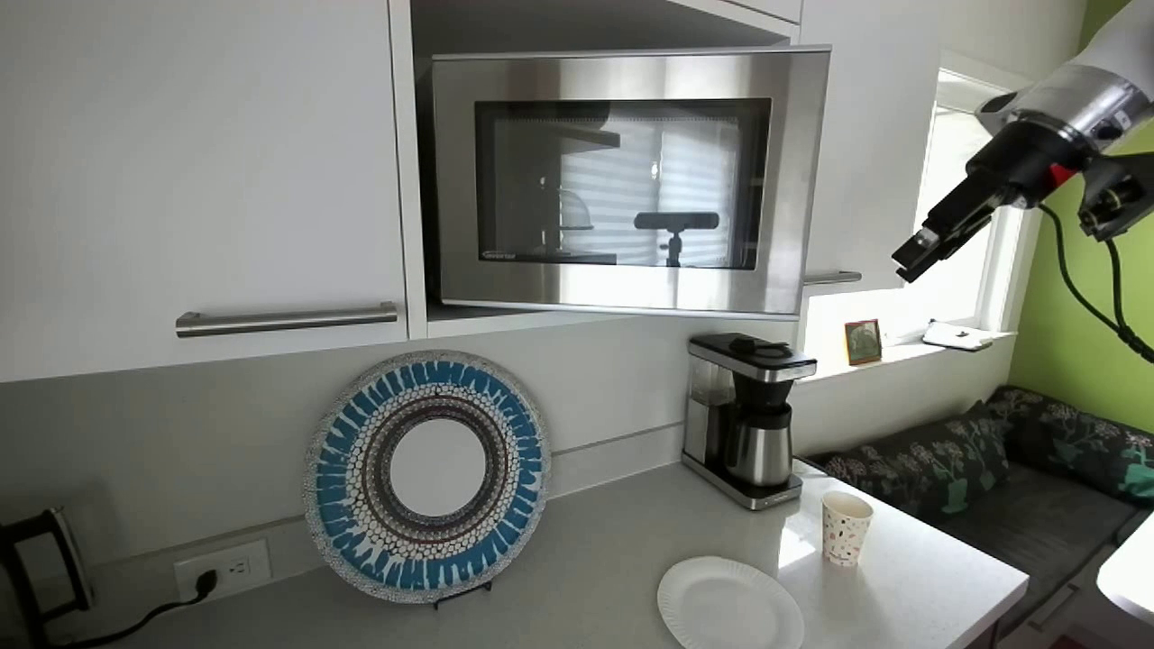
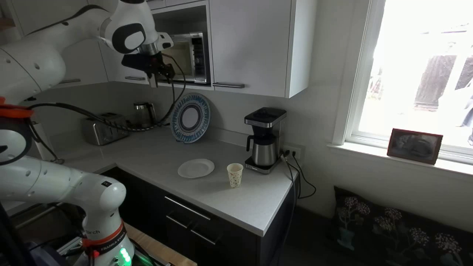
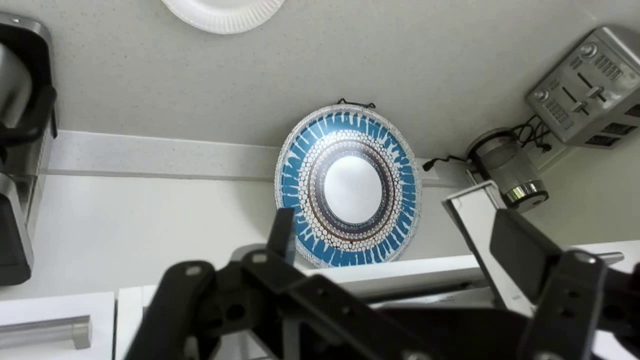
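The black gripper (image 3: 399,232), spread wide and empty, hangs apart from the stainless-steel microwave door (image 1: 631,194), upper centre of an exterior view. Only there does its dark window (image 1: 622,162) show; in the wrist view a finger (image 3: 522,252) partly hides the door, lower right.

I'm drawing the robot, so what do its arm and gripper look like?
The arm is white and rounded, with dark patches, orange bands, green lights and FRANKA EMIKA lettering low down. Black cables hang off it. The gripper is black, with two blocky fingers.
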Action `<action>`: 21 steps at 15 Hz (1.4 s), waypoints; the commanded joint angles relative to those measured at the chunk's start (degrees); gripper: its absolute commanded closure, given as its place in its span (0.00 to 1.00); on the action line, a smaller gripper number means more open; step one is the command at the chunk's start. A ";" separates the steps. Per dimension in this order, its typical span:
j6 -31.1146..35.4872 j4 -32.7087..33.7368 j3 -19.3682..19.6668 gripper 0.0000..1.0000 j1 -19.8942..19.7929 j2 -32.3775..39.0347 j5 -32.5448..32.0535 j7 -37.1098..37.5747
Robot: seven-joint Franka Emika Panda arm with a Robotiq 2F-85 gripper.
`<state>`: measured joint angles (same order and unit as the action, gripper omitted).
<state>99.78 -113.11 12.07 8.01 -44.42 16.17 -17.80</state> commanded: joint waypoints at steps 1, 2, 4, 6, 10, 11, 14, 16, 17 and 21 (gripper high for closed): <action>1.61 -6.17 1.22 0.00 -1.62 0.05 -1.33 -5.57; 2.08 -8.11 2.02 0.00 -1.49 -0.01 -0.59 -6.94; 3.40 -11.58 3.05 0.00 -2.17 0.22 -0.31 -9.23; 5.10 -14.75 4.31 0.00 -2.89 0.52 0.08 -10.96; 14.74 -19.11 4.28 0.00 -4.64 0.26 2.73 -9.04; 10.23 -17.11 5.20 0.00 -3.65 1.51 1.48 -10.53; 13.62 -17.86 4.88 0.00 -3.95 1.36 1.91 -9.88; 13.64 -17.85 4.74 0.00 -4.01 1.16 1.92 -9.61; 13.64 -17.85 4.73 0.00 -4.06 1.13 1.91 -9.60; 12.13 -16.45 7.06 0.00 -1.59 2.33 6.56 -11.01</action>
<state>113.58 -130.87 17.19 4.25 -42.99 19.18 -27.32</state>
